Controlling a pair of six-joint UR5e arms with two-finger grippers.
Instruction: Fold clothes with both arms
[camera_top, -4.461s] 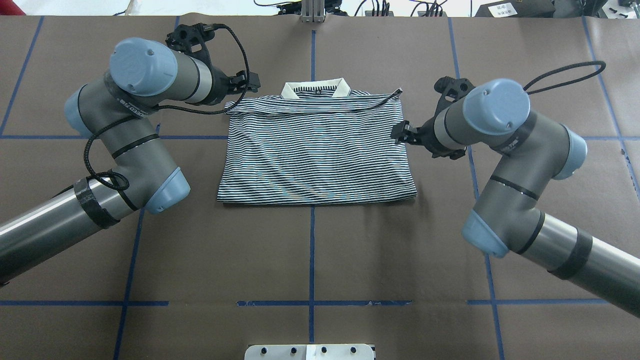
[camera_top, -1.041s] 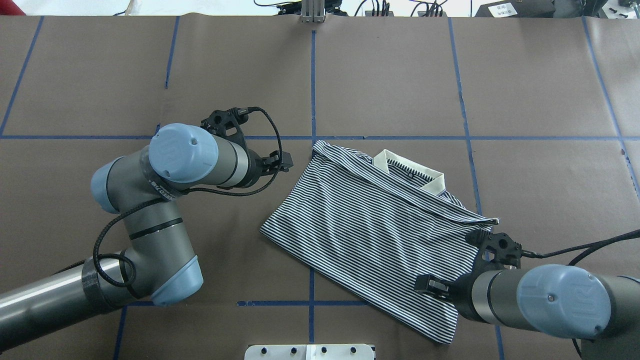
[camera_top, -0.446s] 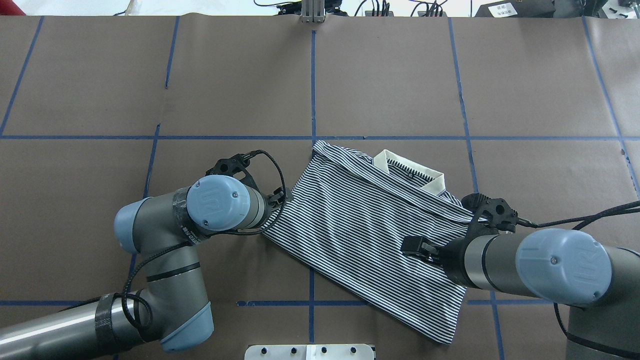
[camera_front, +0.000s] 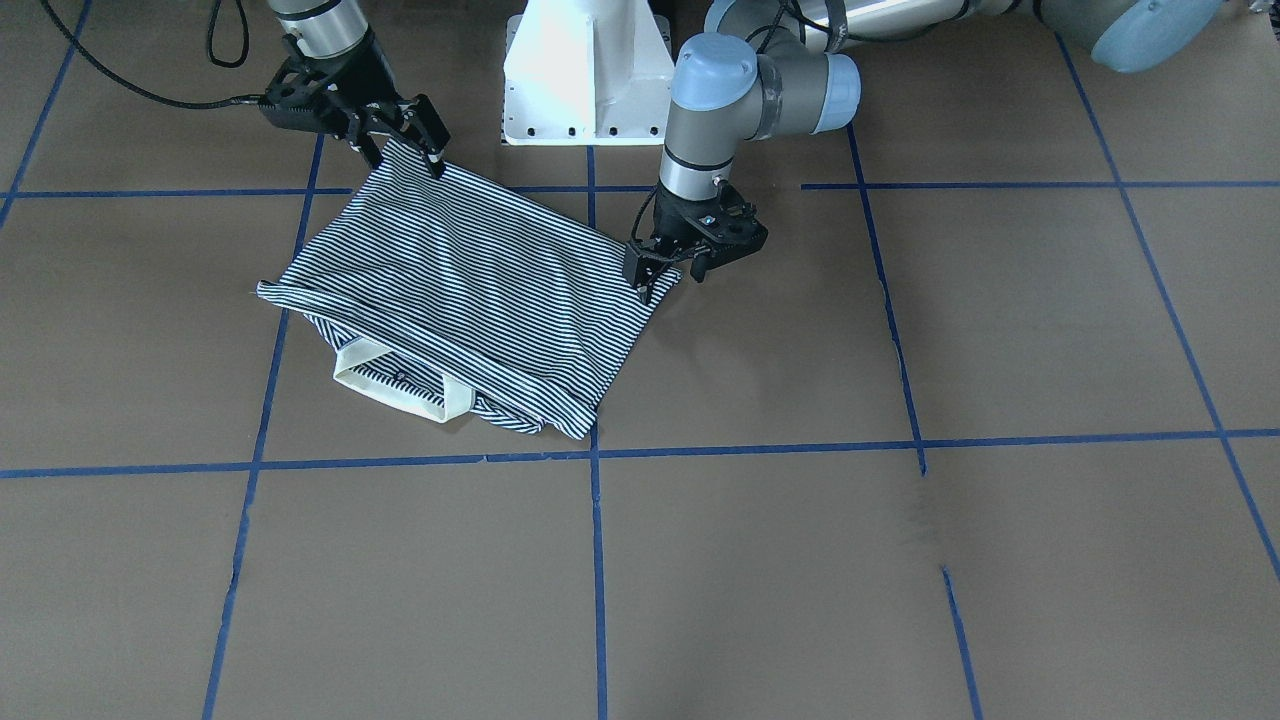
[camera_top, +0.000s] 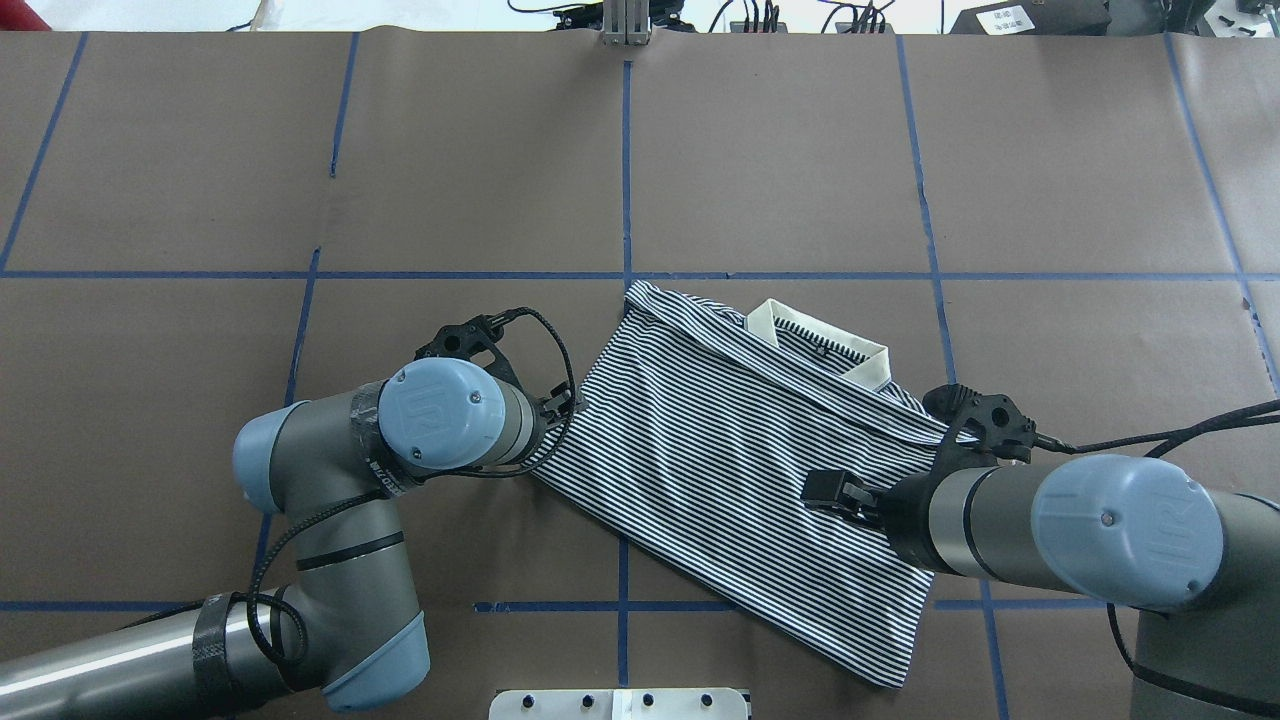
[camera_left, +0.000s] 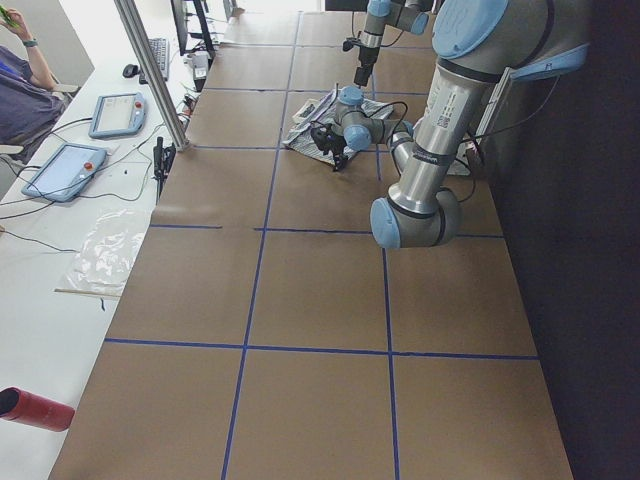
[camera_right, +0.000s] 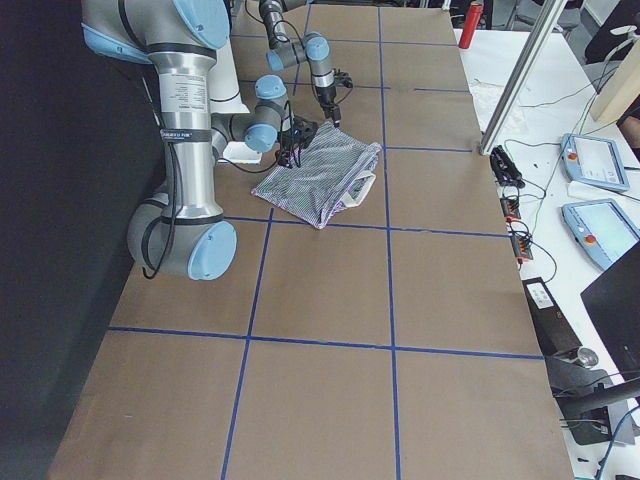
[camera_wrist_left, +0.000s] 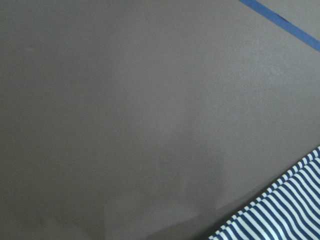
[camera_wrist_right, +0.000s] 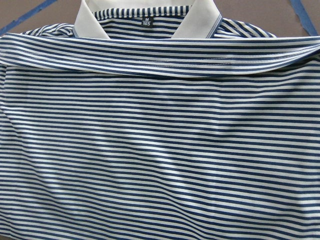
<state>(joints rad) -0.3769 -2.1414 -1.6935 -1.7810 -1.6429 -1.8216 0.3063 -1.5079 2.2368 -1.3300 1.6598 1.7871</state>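
Two black grippers, both with jaws spread and nothing held. The left gripper (camera_front: 672, 283) sits low at the corner of the polo shirt (camera_top: 720, 470) that points toward the left end of the table (camera_top: 800, 150), half over cloth and half over bare brown paper. The right gripper (camera_front: 403, 158) hovers above the shirt's robot-side end, clear of the fabric; its wrist view looks down on the whole striped panel. The shirt lies folded to a rectangle, skewed, near the table's robot-side edge and mostly in its right half, cream collar (camera_front: 450, 402) toward the far edge. Likely trouble: with layers stacked, a shallow pinch may take only the top one, so the fold peels open on lifting. The grippers stand at different heights, so uneven closing could drag the shirt askew, or the low jaws could snag the paper.
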